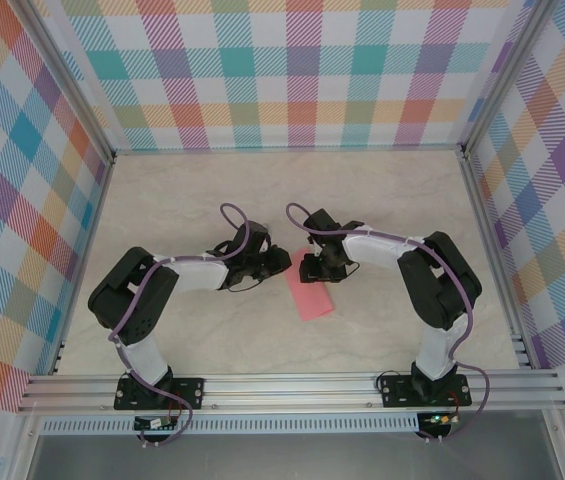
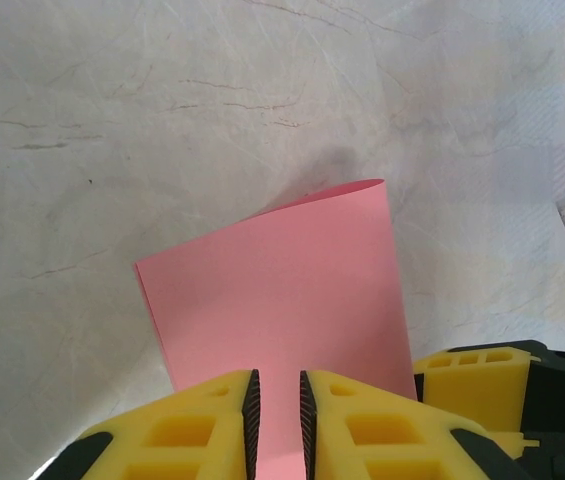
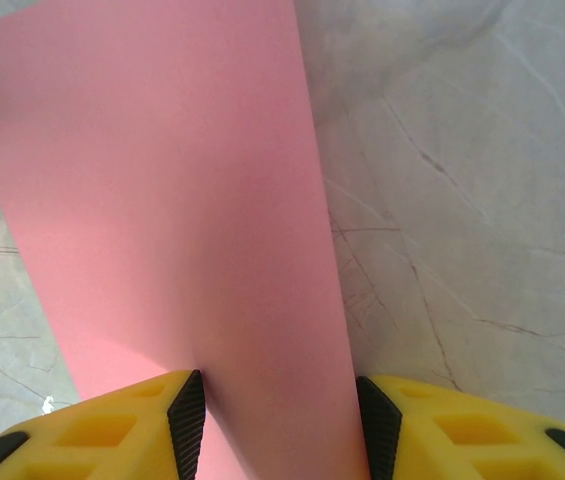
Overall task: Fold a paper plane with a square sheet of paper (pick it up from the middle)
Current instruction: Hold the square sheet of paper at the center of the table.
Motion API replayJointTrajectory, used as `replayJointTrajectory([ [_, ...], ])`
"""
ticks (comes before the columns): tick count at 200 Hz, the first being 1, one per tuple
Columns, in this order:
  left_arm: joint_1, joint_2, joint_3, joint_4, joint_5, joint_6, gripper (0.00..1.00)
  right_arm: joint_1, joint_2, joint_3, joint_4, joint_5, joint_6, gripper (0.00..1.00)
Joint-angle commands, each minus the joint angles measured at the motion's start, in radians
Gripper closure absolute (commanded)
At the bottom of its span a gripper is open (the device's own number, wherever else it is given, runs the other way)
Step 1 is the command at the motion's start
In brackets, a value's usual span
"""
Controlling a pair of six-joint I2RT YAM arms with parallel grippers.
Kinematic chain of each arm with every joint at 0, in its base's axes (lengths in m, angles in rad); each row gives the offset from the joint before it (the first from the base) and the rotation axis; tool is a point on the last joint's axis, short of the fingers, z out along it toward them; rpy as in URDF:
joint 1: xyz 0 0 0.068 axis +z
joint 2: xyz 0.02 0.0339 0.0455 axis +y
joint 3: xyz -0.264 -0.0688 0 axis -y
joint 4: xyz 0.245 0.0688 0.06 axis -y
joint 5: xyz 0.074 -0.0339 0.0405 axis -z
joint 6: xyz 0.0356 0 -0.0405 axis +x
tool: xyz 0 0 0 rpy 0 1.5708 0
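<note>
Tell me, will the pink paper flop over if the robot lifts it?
Probably floppy: the pink paper looks thin, and its far edge curves over in a soft bend. It is likely very light too, so a small nudge could slide it across the smooth table.

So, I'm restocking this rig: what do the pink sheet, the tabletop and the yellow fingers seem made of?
Pink sheet: thin matte paper; it curls at one edge.
Tabletop: smooth marble-look surface with grey veins, probably laminate.
Left end effector: matte yellow plastic fingers with moulded pockets; black ribbed pads, probably rubber.
</note>
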Motion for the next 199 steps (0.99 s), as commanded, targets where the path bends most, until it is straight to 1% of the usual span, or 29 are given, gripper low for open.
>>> replayJointTrajectory([
  [1,-0.009,0.022,0.028,0.016,0.030,0.006,0.80,0.002,0.105,-0.038,0.024,0.013,-0.012,0.52],
  [57,-0.010,0.069,0.060,0.005,0.077,0.007,0.82,0.002,0.115,-0.036,0.023,0.012,-0.014,0.52],
  [98,-0.018,0.094,0.075,-0.029,0.077,0.017,0.83,0.003,0.116,-0.037,0.025,0.009,-0.010,0.52],
  [135,-0.025,0.109,0.081,-0.077,0.063,0.025,0.84,0.002,0.116,-0.042,0.026,0.007,-0.008,0.52],
  [199,-0.030,0.134,0.083,-0.167,0.007,0.043,0.86,0.002,0.096,-0.037,0.021,0.003,-0.002,0.52],
])
